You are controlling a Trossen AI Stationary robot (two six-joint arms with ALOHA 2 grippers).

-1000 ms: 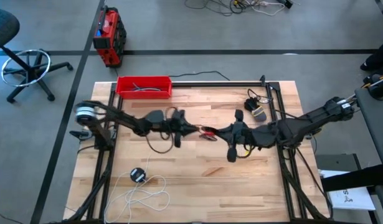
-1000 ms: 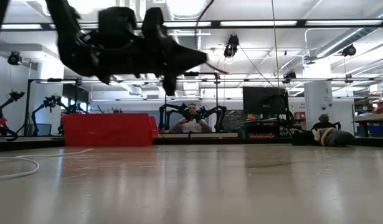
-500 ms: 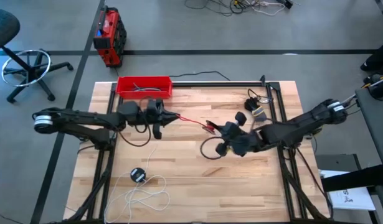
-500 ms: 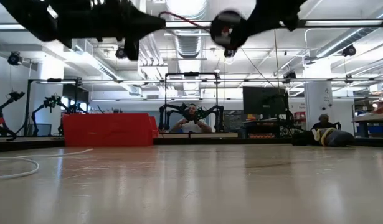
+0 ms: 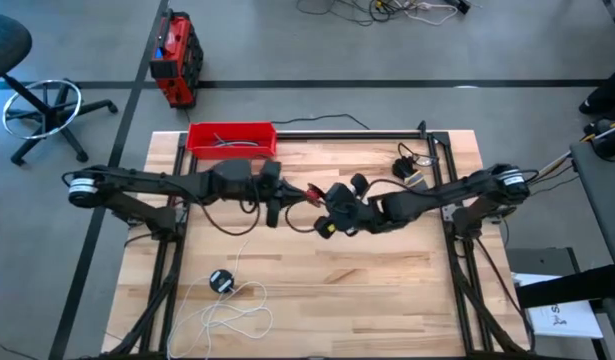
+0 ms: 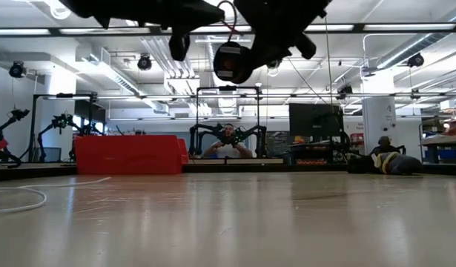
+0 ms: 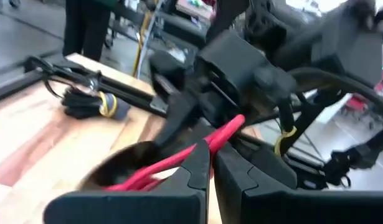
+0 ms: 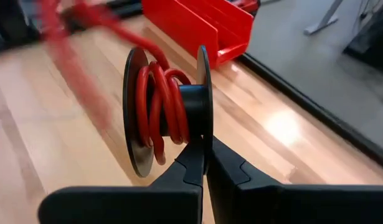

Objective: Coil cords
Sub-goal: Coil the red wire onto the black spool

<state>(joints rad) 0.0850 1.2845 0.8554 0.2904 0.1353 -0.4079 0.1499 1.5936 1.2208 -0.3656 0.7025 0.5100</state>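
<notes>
The red cord [image 8: 159, 93] is partly wound on a small black spool [image 8: 179, 102] with two disc flanges. The spool hangs high above the table's middle [image 6: 229, 61]. My right gripper [image 8: 203, 148] is shut on the spool and shows in the high view [image 5: 334, 210]. My left gripper [image 7: 211, 149] is shut on the cord's free stretch [image 5: 312, 192] just left of the spool. The white cord [image 5: 232, 310] lies loose near the table's front left, its black disc [image 5: 222, 281] flat on the wood. My left gripper pinches the red cord's free stretch [image 7: 223, 133] between its two fingertips, coming level from the table's left, across the cord. The cord is clear of the table. It runs a short way on toward the spool. My right gripper pinches the rim of one spool flange [image 8: 202, 134] between its two fingertips, coming from the table's right. The spool is lifted clear and stands on edge, with its axle across the fingers. Several turns of red cord lie round the axle.
A red tray [image 5: 231, 138] with dark grey cables stands at the back left. A black cable bundle with a yellow tie [image 5: 412, 172] lies at the back right. Black frame rails run along the left and right sides of the table [image 5: 387, 300].
My right gripper has gone toward the table's left, closing on my left gripper, and has turned with the spool. My left gripper drew back toward the left edge, then came part of the way right again. The red stretch between them is shorter than half a second ago.
</notes>
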